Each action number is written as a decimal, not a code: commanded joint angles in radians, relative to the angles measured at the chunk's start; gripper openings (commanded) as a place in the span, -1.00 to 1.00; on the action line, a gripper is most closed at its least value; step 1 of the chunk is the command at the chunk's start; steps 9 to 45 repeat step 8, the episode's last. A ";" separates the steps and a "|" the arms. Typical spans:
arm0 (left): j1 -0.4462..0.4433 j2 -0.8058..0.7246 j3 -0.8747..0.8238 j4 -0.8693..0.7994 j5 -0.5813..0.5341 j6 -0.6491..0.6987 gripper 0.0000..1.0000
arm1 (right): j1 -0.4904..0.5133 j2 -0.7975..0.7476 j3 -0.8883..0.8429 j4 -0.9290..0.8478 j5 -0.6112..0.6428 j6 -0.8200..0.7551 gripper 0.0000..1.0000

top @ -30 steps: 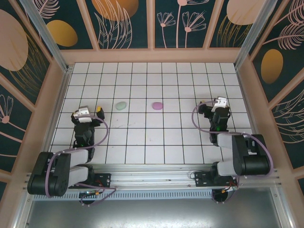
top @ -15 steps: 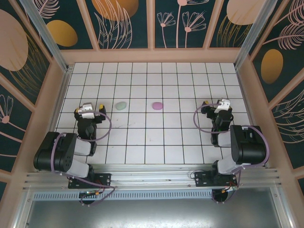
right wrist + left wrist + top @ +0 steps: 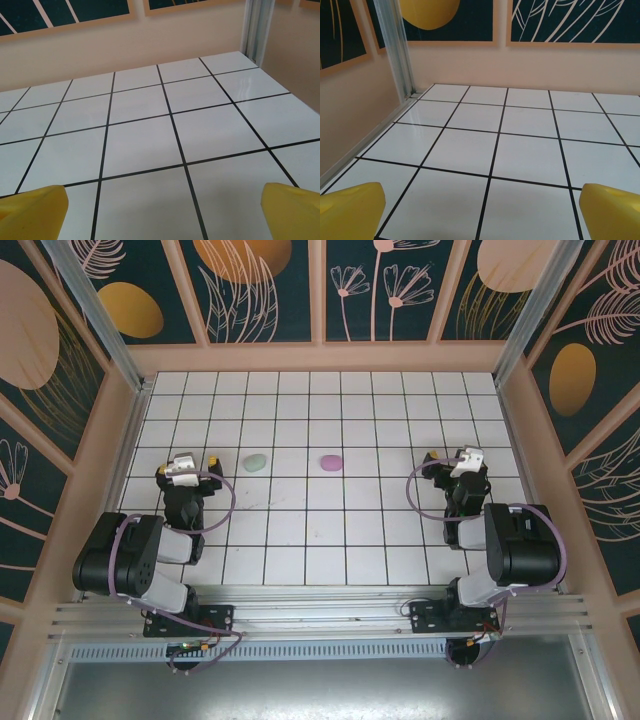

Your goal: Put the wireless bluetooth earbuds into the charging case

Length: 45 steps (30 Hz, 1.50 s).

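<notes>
Two closed charging cases lie on the white tiled table (image 3: 380,420), seen from above: a mint-green charging case (image 3: 256,462) left of centre and a purple-pink charging case (image 3: 331,462) at centre, side by side in one row of tiles and apart from each other. The left gripper (image 3: 187,461), at centre-left of the frame, hangs near the mint-green case, touching neither case, jaws spread wide with nothing between them. The right gripper (image 3: 455,454), at centre-right, sits well apart from the purple-pink case, jaws likewise wide and holding nothing. From each wrist camera, yellow fingertips (image 3: 352,212) (image 3: 35,210) frame the bottom corners above bare tiles running to the pale back wall (image 3: 530,65)
</notes>
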 commanded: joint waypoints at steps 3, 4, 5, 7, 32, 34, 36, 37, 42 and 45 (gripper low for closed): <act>0.008 0.007 0.019 0.021 -0.013 -0.010 0.97 | -0.013 0.023 0.002 0.053 -0.105 -0.021 0.98; 0.008 0.007 0.019 0.020 -0.013 -0.009 0.97 | -0.012 0.023 0.001 0.053 -0.105 -0.021 0.98; 0.009 0.007 0.020 0.018 -0.013 -0.010 0.98 | -0.013 0.023 0.000 0.054 -0.106 -0.021 0.98; 0.009 0.006 0.020 0.018 -0.012 -0.010 0.98 | -0.014 0.022 -0.001 0.055 -0.109 -0.019 0.98; 0.010 0.007 0.020 0.018 -0.012 -0.010 0.98 | -0.015 0.022 -0.001 0.055 -0.109 -0.019 0.98; 0.010 0.007 0.020 0.018 -0.012 -0.010 0.98 | -0.015 0.022 -0.001 0.055 -0.109 -0.019 0.98; 0.010 0.007 0.020 0.018 -0.012 -0.010 0.98 | -0.015 0.022 -0.001 0.055 -0.109 -0.019 0.98; 0.010 0.007 0.020 0.018 -0.012 -0.010 0.98 | -0.015 0.022 -0.001 0.055 -0.109 -0.019 0.98; 0.010 0.007 0.020 0.018 -0.012 -0.010 0.98 | -0.015 0.022 -0.001 0.055 -0.109 -0.019 0.98; 0.010 0.007 0.020 0.018 -0.012 -0.010 0.98 | -0.015 0.022 -0.001 0.055 -0.109 -0.019 0.98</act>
